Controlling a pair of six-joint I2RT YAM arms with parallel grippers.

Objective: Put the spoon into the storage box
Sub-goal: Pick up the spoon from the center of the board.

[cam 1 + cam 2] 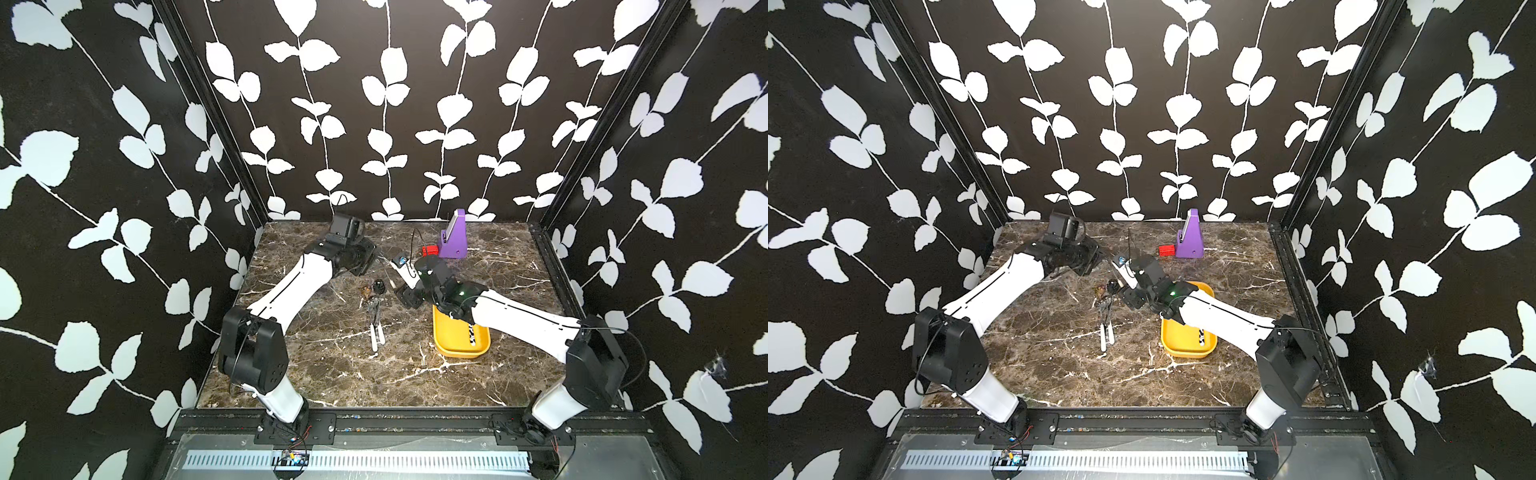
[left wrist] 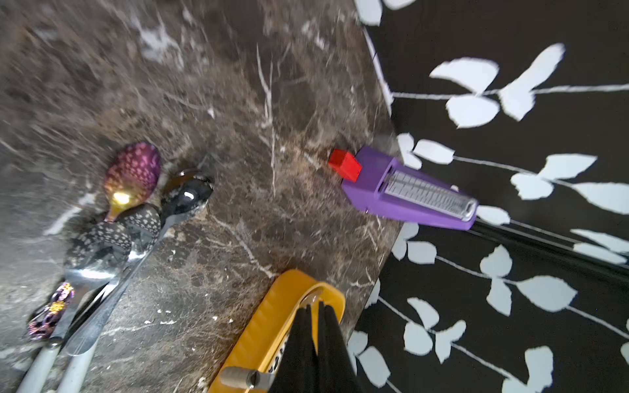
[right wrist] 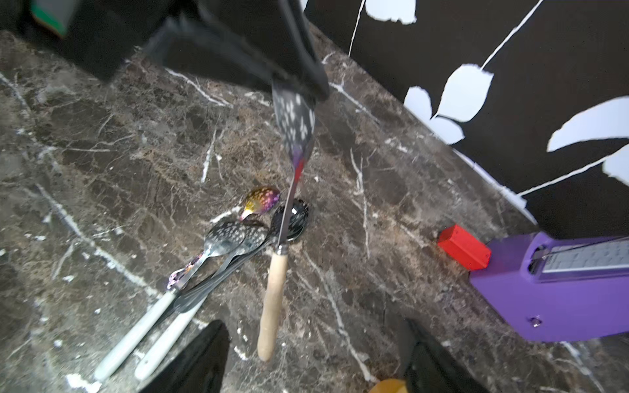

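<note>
Near right, the box point(image 1: 449, 332) already has one patterned spoon point(image 1: 471, 334) in it; spare spoons point(image 1: 376, 309) lie mid-table. Just past them your right claw point(image 3: 313, 326) stands released, fingers either side of the wooden-handled spoon point(image 3: 272, 299), not touching. It dangles handle-down from the left claw point(image 3: 296, 86), clenched on its bowl. Expect it light, stiff, slick at the metal: take the wooden handle.

Left arm point(image 1: 291, 291), right arm point(image 1: 519, 320): white link shells scored with thin black seam lines; black joint housings; thin black cables looped alongside. Green indicator light point(image 1: 461, 294) glowed by the right wrist. Black base plate point(image 1: 322, 432) carried silver screws and red wires. Right end effector point(image 3: 313, 325) had black tapered fingers.
</note>
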